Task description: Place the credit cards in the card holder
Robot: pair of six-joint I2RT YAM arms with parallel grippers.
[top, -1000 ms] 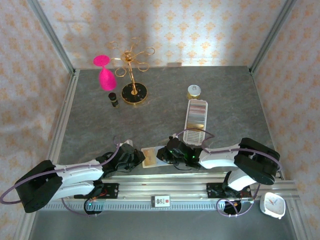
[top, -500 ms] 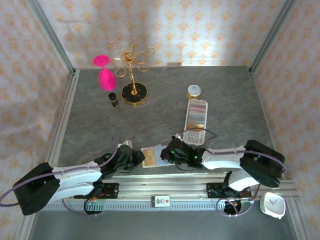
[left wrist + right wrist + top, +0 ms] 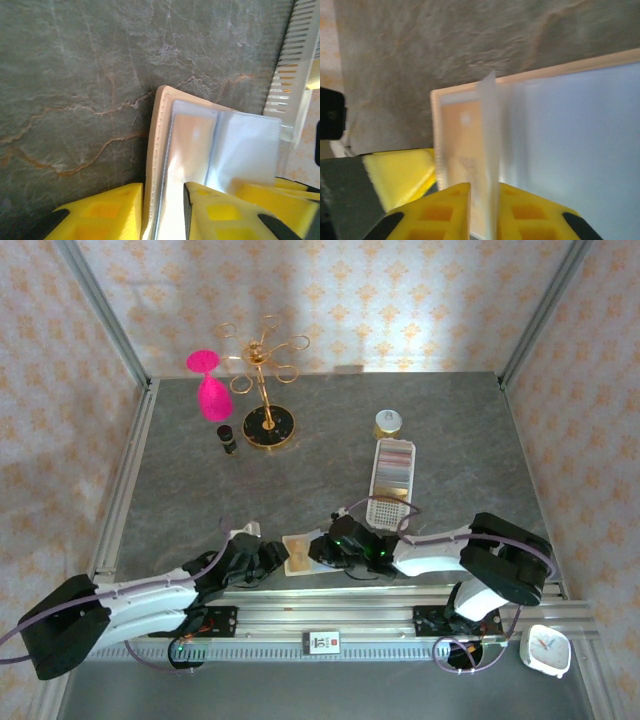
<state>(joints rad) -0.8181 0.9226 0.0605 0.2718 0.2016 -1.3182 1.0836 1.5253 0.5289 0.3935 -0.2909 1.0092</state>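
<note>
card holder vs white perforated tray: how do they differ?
The card holder is nearly square; the white tray is long and narrow. The card holder is beige, open, clear sleeves showing; the white tray is perforated at its near end. The card holder lies near the front; the white tray farther back. Both pale; only the card holder is flat.

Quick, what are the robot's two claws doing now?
Left gripper: straddles the card holder edge; grip cannot be told.
Right gripper: straddles its clear sleeve; grip cannot be told.
</note>
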